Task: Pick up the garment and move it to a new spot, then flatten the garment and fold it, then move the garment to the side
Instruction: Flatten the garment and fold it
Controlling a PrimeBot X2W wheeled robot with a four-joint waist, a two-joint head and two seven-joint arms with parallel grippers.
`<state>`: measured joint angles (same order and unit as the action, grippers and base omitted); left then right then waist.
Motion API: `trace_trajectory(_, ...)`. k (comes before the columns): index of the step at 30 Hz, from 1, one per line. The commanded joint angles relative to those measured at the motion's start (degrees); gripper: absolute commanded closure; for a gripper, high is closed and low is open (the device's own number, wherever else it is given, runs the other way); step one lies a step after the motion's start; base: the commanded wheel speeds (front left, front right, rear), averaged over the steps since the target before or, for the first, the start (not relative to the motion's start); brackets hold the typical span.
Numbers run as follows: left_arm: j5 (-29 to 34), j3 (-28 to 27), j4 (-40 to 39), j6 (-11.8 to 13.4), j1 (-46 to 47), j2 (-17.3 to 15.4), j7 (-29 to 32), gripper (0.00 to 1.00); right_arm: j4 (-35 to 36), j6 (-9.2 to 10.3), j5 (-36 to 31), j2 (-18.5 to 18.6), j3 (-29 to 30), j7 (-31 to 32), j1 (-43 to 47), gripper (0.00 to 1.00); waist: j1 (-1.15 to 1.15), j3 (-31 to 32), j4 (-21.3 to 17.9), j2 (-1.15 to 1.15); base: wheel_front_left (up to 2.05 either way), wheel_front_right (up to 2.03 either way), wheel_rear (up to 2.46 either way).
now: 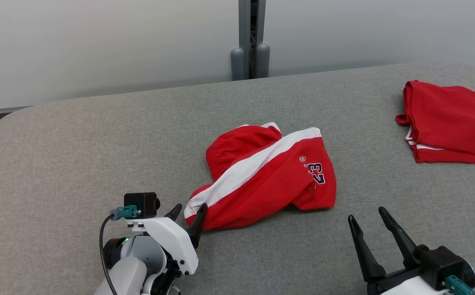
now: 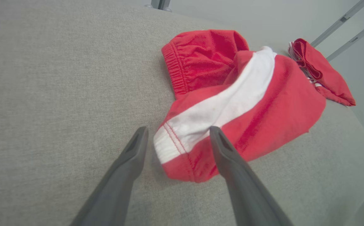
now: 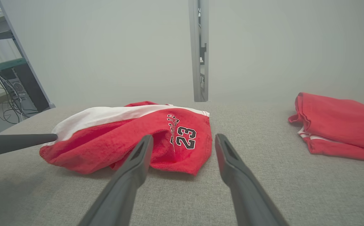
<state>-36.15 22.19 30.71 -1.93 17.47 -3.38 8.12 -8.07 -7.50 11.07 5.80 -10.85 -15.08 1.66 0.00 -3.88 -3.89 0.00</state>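
Note:
The garment is a crumpled pair of red shorts with a white side stripe and the number 23, lying mid-table. My left gripper stands open at its near-left corner, and in the left wrist view that corner of the garment lies between the two spread fingers of the left gripper. My right gripper is open near the front edge, right of the garment and apart from it. In the right wrist view the garment lies just ahead of the right gripper.
A second red garment, folded, lies at the far right of the grey fabric-covered table. A grey post stands behind the table against a pale wall. A shelf with cables is off the table's left side.

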Motion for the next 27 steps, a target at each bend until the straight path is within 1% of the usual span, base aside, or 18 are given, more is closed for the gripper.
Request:
trace_trajectory(1,0.4,-0.1,0.2,0.4,1.0,-0.6,0.1,0.00,0.1,0.02,0.4,0.4,0.0,-0.1,-0.3,0.00,0.00,-0.2,-0.3,0.00,0.00,0.00,0.00)
trace_trajectory(3,0.3,0.0,0.7,0.7,1.2,-0.8,0.5,0.03,0.1,0.02,0.4,0.3,-0.1,-0.1,-0.5,0.00,0.00,-0.3,-0.6,0.00,0.00,0.00,0.00)
trace_trajectory(5,0.4,0.0,1.0,1.1,1.7,-0.9,0.6,0.15,0.0,0.02,0.5,0.3,-0.1,-0.1,-0.7,0.00,0.00,-0.4,-0.8,0.00,0.00,0.00,0.00)
trace_trajectory(6,0.6,0.1,1.3,1.3,1.9,-1.0,0.8,0.27,0.0,0.02,0.5,0.3,-0.2,-0.1,-0.8,0.00,0.00,-0.5,-1.0,0.00,0.00,0.00,0.00)
trace_trajectory(7,0.7,0.2,1.4,1.4,2.1,-1.0,0.8,0.46,0.0,0.02,0.5,0.3,-0.2,-0.1,-0.9,0.00,0.00,-0.7,-1.1,0.00,0.00,0.00,0.00)
trace_trajectory(8,0.7,0.2,1.5,1.5,2.2,-1.0,0.9,0.58,0.1,0.02,0.5,0.3,-0.2,-0.1,-0.9,0.00,0.00,-0.8,-1.2,0.00,0.00,0.00,0.00)
trace_trajectory(9,0.9,0.3,1.6,1.5,2.3,-1.2,0.9,0.80,0.1,0.02,0.5,0.3,-0.2,-0.1,-1.1,0.00,0.00,-0.9,-1.3,0.00,0.00,0.00,0.00)
trace_trajectory(10,1.1,0.4,1.8,1.6,2.3,-1.3,1.0,1.00,0.2,0.02,0.5,0.3,-0.1,-0.1,-1.2,0.00,0.00,-1.0,-1.3,0.00,0.00,0.00,0.00)
trace_trajectory(13,1.7,0.7,1.5,1.8,2.6,-1.7,0.0,1.00,0.3,0.02,0.5,0.3,0.0,-0.1,-1.2,0.00,0.00,-1.4,-1.3,0.00,0.00,0.00,0.00)
trace_trajectory(16,3.6,1.4,0.1,2.1,2.4,-2.7,-2.6,1.00,0.6,0.02,0.5,0.3,0.2,-0.1,-1.7,0.00,0.00,-1.6,-1.1,0.00,0.00,0.00,0.00)
trace_trajectory(20,6.2,2.2,-3.1,3.8,0.2,-3.7,-6.3,1.00,0.3,0.02,1.7,0.0,0.3,-0.1,-4.2,0.00,0.00,-2.0,-0.6,0.00,0.00,0.00,0.00)
trace_trajectory(21,7.7,3.0,-5.0,4.4,-0.7,-4.6,-7.4,1.00,-1.3,0.02,3.4,-0.1,0.2,-0.1,-6.0,0.00,0.00,-2.3,0.0,0.00,0.00,0.00,0.00)
trace_trajectory(23,8.9,3.8,-6.9,4.9,-1.7,-5.0,-8.2,1.00,-4.6,0.02,6.7,-0.1,-0.5,-0.1,-8.1,0.00,0.00,-2.6,0.8,0.00,0.00,0.00,0.00)
trace_trajectory(25,9.6,4.7,-8.8,5.1,-2.9,-5.3,-8.3,1.00,-8.8,0.02,10.0,1.2,-2.0,-0.1,-11.7,0.00,0.00,-3.1,1.7,0.00,0.00,0.00,0.00)
trace_trajectory(27,10.0,5.2,-10.7,5.3,-3.7,-5.8,-8.0,1.00,-13.8,0.02,13.2,3.0,-4.9,0.0,-15.6,0.00,0.00,-3.6,2.6,0.00,0.00,0.00,0.00)
